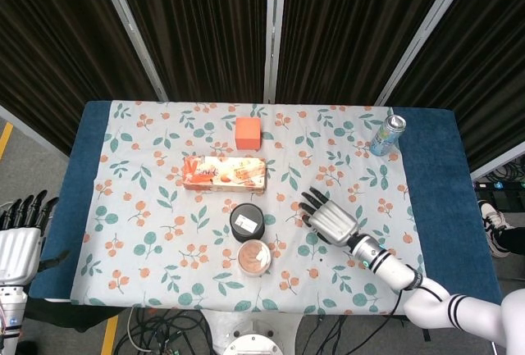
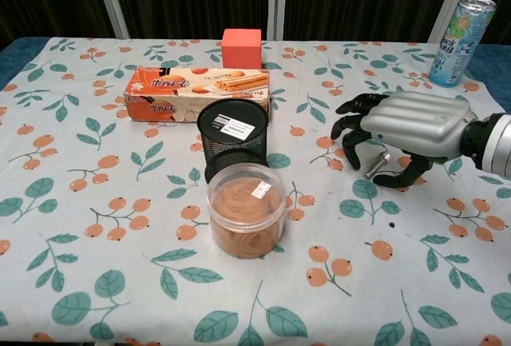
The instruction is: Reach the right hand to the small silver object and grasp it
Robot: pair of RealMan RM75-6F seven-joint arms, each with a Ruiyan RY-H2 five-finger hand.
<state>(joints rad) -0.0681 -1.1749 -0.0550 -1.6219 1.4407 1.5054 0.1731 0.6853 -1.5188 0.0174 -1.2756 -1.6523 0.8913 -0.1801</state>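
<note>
The small silver object is a short bolt (image 2: 377, 164) lying flat on the floral tablecloth, right of centre. My right hand (image 2: 403, 126) hovers just over it, palm down. Its fingers (image 2: 351, 132) arch down on the bolt's left side and the thumb (image 2: 403, 176) curls in below on its right. The bolt lies loose between them on the cloth, not pinched. In the head view the right hand (image 1: 328, 220) covers the bolt. My left hand (image 1: 20, 240) hangs off the table's left edge, fingers straight and apart, holding nothing.
A black mesh cup (image 2: 234, 138) and a clear tub of rubber bands (image 2: 246, 210) stand left of the bolt. Behind them lie a biscuit box (image 2: 197, 90) and an orange cube (image 2: 241, 48). A drink can (image 2: 457, 30) stands at the far right.
</note>
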